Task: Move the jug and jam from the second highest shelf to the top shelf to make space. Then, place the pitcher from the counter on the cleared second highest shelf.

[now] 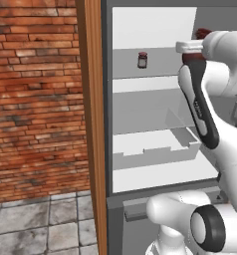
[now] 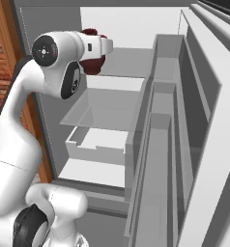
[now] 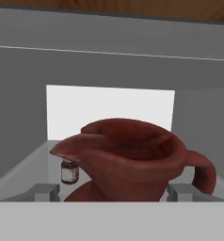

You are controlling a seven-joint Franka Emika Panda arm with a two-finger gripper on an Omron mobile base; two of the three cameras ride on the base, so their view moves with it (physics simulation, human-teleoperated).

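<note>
The end effector [image 3: 112, 192] stands wide apart, one finger on each side of the jug [image 3: 132, 157], which sits upright between them; contact cannot be told. The jam [image 3: 69, 171] stands beyond its left finger, on the top shelf [image 1: 140, 83].

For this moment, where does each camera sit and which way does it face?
Left base view: behind the arm's left, facing the open cabinet; jam on a shelf, arm at right.
Right base view: behind its right, facing the same cabinet; arm at left, jug behind the wrist.
Hand view: on the hand, looking along the open gripper at the jug; fingers flank it.
Shared: jug, jam.
</note>
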